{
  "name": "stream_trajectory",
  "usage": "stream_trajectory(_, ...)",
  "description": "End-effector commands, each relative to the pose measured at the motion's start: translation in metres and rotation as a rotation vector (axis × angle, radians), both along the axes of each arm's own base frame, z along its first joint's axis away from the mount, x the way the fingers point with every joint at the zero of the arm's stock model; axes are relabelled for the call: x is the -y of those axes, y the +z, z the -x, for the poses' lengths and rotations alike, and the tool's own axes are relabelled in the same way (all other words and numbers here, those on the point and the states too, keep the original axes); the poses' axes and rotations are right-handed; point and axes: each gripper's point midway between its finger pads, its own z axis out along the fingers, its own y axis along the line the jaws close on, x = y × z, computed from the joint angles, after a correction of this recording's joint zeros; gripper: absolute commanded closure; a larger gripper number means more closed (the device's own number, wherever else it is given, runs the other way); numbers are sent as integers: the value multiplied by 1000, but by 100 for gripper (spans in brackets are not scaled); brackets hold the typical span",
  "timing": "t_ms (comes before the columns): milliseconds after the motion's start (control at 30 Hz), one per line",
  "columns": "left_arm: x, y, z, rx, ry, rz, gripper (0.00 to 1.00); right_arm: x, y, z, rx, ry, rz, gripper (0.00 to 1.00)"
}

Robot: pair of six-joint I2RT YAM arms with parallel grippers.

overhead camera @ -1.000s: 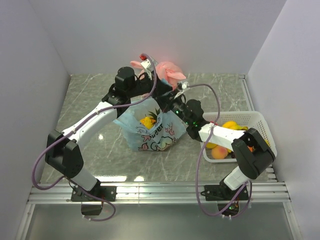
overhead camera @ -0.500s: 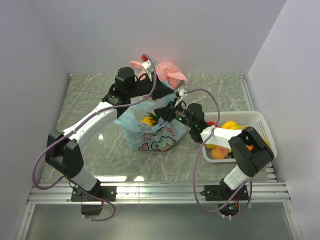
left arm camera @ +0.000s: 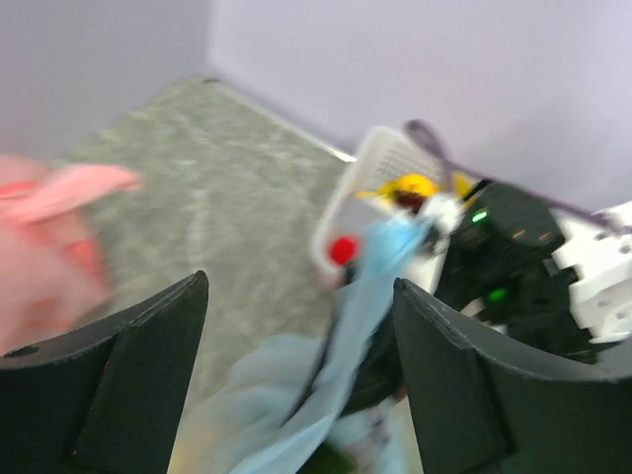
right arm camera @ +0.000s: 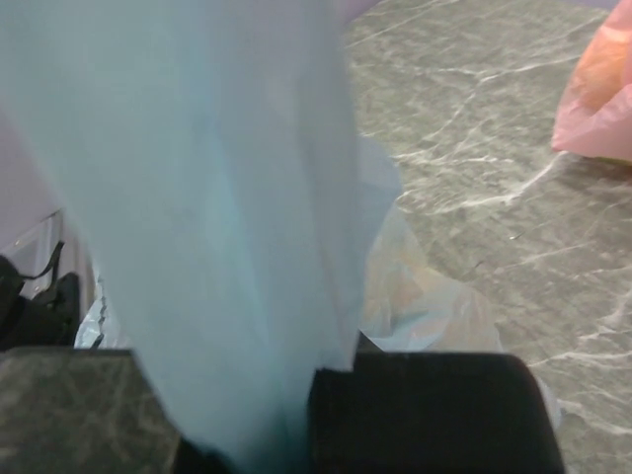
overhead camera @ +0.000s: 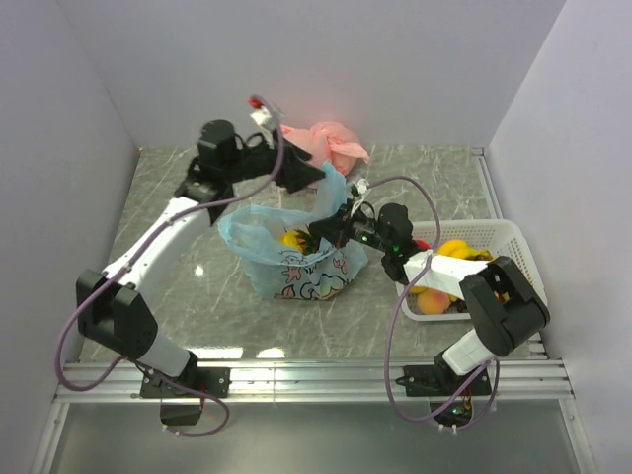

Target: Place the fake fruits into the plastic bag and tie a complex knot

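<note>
Left gripper (left arm camera: 298, 288) spread wide, plastic bag (overhead camera: 296, 269) strip seen between its jaws, right gripper (overhead camera: 332, 229) pinched on the bag, fake fruits (overhead camera: 292, 239) seen just beside it

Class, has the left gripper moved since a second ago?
Yes: the left gripper shifted leftwards, away from the white plastic lattice basket, and now stands open.

Light: you have bright, even, diffuse light; shadows stay soft.
Glare: small white glints on the table (overhead camera: 197, 269), well to the near side of your left gripper (overhead camera: 318, 185).
Left wrist: motion blur smears everything beyond that gripper, pink bag (left arm camera: 49, 247) included.
Right wrist: the plastic bag (right arm camera: 217, 197) just above your right gripper (right arm camera: 247, 434) is out of focus; the table behind looks sharper.
</note>
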Motion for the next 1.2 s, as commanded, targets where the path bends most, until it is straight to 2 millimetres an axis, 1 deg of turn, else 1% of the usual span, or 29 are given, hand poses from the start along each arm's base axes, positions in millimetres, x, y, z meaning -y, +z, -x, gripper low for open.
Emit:
stream_trajectory(0, -47, 2, 6, 61, 9, -70, 19, 3, 14, 11, 34, 51, -17, 100)
stream_trajectory(33, -52, -12, 6, 96, -7, -128, 19, 4, 14, 11, 28, 54, -18, 100)
stream_trajectory(67, -58, -31, 11, 50, -16, -179, 20, 5, 15, 12, 21, 65, -24, 100)
stream_trajectory(100, -64, -40, 10, 96, -33, -221, 20, 6, 15, 12, 18, 67, -25, 100)
stream_trajectory(133, -65, -52, 14, 91, -61, -243, 20, 7, 16, 12, 17, 68, -27, 100)
stream_trajectory(167, -66, -61, 17, 90, -80, -263, 20, 8, 18, 11, 17, 70, -32, 100)
stream_trajectory(200, -65, -73, 22, 90, -125, -277, 21, 9, 18, 12, 16, 74, -33, 100)
stream_trajectory(267, -63, -92, 24, 72, -168, -293, 23, 10, 21, 13, 18, 87, -41, 100)
stream_trajectory(367, -56, -104, 19, 87, -195, -290, 27, 10, 26, 16, 31, 109, -46, 100)
stream_trajectory(400, -50, -113, 18, 95, -222, -300, 29, 10, 25, 16, 27, 115, -46, 100)
stream_trajectory(433, -46, -111, 19, 105, -246, -300, 34, 10, 26, 16, 27, 122, -48, 100)
stream_trajectory(467, -41, -119, 18, 98, -264, -311, 36, 10, 27, 17, 20, 123, -51, 100)
stream_trajectory(500, -34, -121, 22, 116, -290, -317, 39, 10, 27, 17, 19, 126, -53, 100)
stream_trajectory(533, -30, -124, 23, 113, -302, -321, 48, 11, 28, 16, 22, 124, -57, 100)
stream_trajectory(567, -27, -128, 26, 106, -320, -319, 54, 10, 27, 16, 15, 126, -59, 98)
stream_trajectory(600, -21, -133, 29, 99, -342, -323, 70, 10, 28, 16, 11, 125, -60, 94)
stream_trajectory(633, -20, -137, 35, 74, -365, -329, 77, 10, 29, 15, 4, 126, -61, 88)
stream_trajectory(667, -18, -137, 38, 76, -382, -329, 84, 9, 30, 18, -9, 143, -66, 79)
stream_trajectory(700, -14, -139, 43, 78, -398, -332, 94, 9, 31, 18, -20, 146, -69, 61)
stream_trajectory(733, -14, -140, 45, 70, -399, -335, 97, 9, 31, 19, -37, 145, -75, 55)
stream_trajectory(767, -14, -140, 45, 73, -397, -333, 100, 9, 35, 21, -57, 146, -92, 50)
stream_trajectory(800, -14, -141, 48, 65, -394, -332, 100, 10, 38, 21, -65, 140, -103, 40)
stream_trajectory(867, -14, -138, 49, 75, -385, -326, 100, 11, 41, 20, -105, 118, -139, 33)
stream_trajectory(967, -13, -137, 55, 75, -396, -320, 100, 13, 40, 5, -170, 31, -169, 32)
stream_trajectory(1067, -10, -137, 62, 91, -404, -326, 100, 15, 37, -11, -231, -50, -188, 35)
stream_trajectory(1100, -9, -141, 66, 99, -415, -333, 100, 15, 37, -13, -243, -60, -194, 38)
stream_trajectory(1167, -9, -141, 69, 111, -412, -339, 100, 14, 37, -16, -270, -81, -208, 42)
